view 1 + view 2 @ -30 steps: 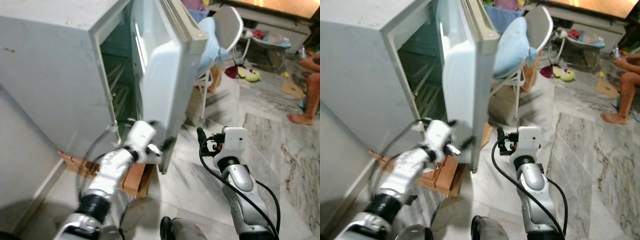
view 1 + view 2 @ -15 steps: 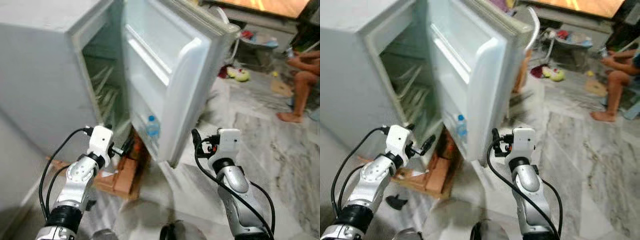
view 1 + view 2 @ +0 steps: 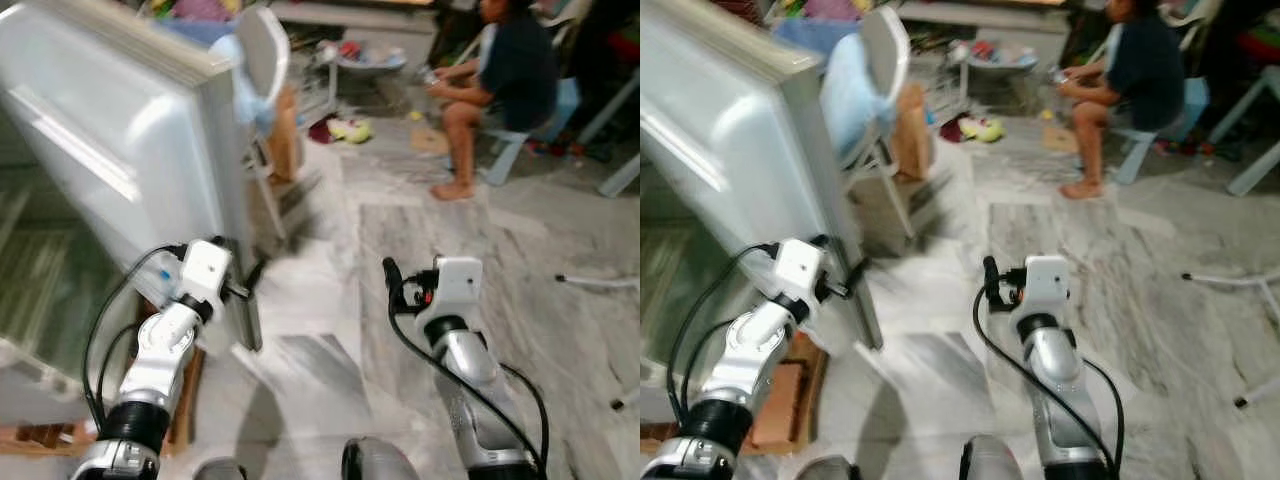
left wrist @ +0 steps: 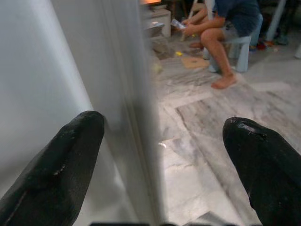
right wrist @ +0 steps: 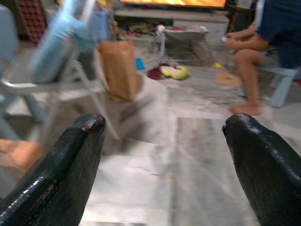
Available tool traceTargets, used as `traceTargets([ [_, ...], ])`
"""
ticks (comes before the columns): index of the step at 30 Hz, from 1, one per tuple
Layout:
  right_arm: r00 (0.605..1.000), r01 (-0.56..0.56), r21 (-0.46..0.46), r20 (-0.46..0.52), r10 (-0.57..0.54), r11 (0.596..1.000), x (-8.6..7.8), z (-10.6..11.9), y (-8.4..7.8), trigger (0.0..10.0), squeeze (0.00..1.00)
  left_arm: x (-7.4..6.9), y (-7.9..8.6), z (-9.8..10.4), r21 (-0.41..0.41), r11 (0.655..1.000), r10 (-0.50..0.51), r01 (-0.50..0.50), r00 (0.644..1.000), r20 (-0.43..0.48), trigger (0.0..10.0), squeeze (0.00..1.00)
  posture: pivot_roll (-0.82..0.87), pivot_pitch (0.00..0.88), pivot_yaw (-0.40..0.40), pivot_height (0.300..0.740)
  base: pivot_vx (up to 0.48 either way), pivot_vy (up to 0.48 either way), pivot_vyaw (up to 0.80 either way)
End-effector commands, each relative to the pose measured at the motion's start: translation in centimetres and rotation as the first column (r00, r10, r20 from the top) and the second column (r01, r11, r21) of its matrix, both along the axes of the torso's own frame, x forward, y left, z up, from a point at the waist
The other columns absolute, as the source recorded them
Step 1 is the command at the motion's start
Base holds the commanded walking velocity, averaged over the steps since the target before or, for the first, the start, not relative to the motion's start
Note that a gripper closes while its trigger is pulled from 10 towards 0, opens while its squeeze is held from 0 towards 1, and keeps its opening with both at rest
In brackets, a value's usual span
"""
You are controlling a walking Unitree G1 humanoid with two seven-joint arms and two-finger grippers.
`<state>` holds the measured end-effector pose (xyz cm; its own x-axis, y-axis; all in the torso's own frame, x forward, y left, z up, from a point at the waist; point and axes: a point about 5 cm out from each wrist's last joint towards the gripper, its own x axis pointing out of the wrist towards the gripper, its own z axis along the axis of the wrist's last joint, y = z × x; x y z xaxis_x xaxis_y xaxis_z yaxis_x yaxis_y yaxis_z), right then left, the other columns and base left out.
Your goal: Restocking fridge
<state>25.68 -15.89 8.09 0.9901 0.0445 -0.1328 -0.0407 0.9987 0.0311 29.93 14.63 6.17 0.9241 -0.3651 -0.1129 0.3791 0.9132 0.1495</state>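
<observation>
The white fridge door stands open on the left, its outer edge turned toward me. Past it, dim wire shelves of the fridge interior can be made out. My left gripper is up against the door's lower free edge. In the left wrist view its fingers are spread wide and the door edge runs between them, so it is open. My right gripper hovers over the marble floor to the right of the door. It is open, with nothing between its fingers.
A chair with a blue cushion stands just behind the door. A person sits on a pale blue stool at the back right. Toys and a low table lie beyond. Wooden blocks sit under the fridge. Marble floor stretches to the right.
The whole view has swung to the right, so the fridge sits at the far left. My left gripper now straddles the door's edge instead of hanging below the opening. The right arm holds its pose.
</observation>
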Motion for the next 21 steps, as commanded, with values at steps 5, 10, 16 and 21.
traceTargets([
  [5, 1.000, -0.011, 0.018, 0.019, 0.011, 1.000, 0.3, 0.4, 0.8, 10.0, 0.00, 1.2, 0.2, 1.1, 0.029, 0.999, 0.012, -0.013, 0.999, 0.038, 10.0, 0.00, -0.02, 0.042, -0.059, 0.740, 0.480, 0.000, 0.00],
  [10, 1.000, -0.011, 0.019, 0.021, 0.010, 1.000, 0.3, 0.3, 0.9, 10.0, 0.00, 1.7, -1.0, 1.8, 0.014, 1.000, -0.028, 0.028, 0.998, 0.063, 10.0, 0.00, -0.02, 0.039, -0.054, 0.740, 0.480, 0.000, 0.00],
  [16, 1.000, -0.006, 0.019, 0.020, 0.005, 1.000, 0.4, 0.2, 0.8, 10.0, 0.00, 0.9, -1.0, 1.2, 0.029, 0.999, -0.046, 0.044, 0.997, 0.061, 10.0, 0.00, -0.02, 0.035, -0.052, 0.740, 0.471, 0.000, 0.00],
  [21, 1.000, -0.009, 0.020, 0.019, 0.008, 1.000, 0.7, 0.2, 0.9, 10.0, 0.00, -0.1, 0.1, 1.0, 0.034, 0.998, -0.049, 0.047, 0.997, 0.064, 10.0, 0.00, 0.00, 0.031, -0.058, 0.740, 0.397, -0.182, -0.80],
])
